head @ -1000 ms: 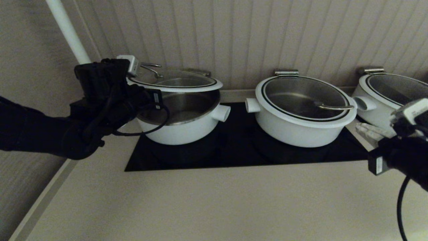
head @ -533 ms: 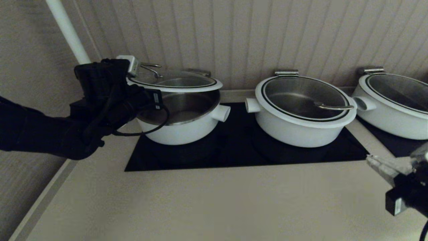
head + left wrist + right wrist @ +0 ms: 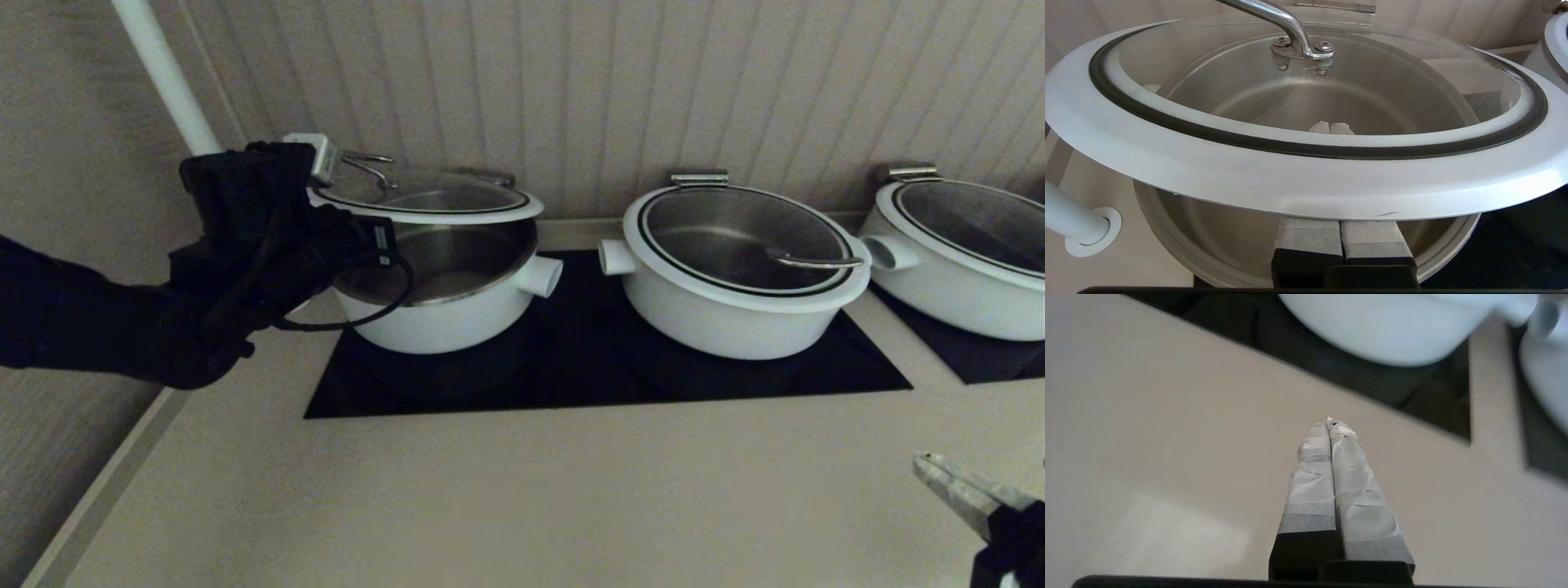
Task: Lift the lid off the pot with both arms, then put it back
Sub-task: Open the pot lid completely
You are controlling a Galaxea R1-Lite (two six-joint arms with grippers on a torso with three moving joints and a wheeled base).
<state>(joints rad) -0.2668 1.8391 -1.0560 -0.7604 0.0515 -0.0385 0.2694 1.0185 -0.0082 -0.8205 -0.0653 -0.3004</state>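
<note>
The left white pot [image 3: 441, 318] stands on the black hob. Its glass lid [image 3: 424, 200] with a white rim is raised at the front and left, leaving a gap above the steel pot rim. My left gripper [image 3: 326, 214] is shut, with its fingers together under the lid's rim. In the left wrist view the lid rim [image 3: 1306, 183] rests on top of the fingers [image 3: 1310, 237], and the gripper [image 3: 1331, 127] tips show through the glass. The metal handle [image 3: 1286, 20] is free. My right gripper [image 3: 927, 465] is shut and empty, low over the counter at the front right, also in the right wrist view [image 3: 1329, 421].
A second white pot [image 3: 735, 278] with its lid down stands in the middle of the hob [image 3: 588, 367], and a third [image 3: 963, 253] at the far right. A white pipe [image 3: 163, 73] runs up the left wall. The beige counter [image 3: 490, 506] spreads in front.
My right gripper has dropped from beside the far-right pot down to the front right of the counter. The left arm and the raised lid have not moved.
</note>
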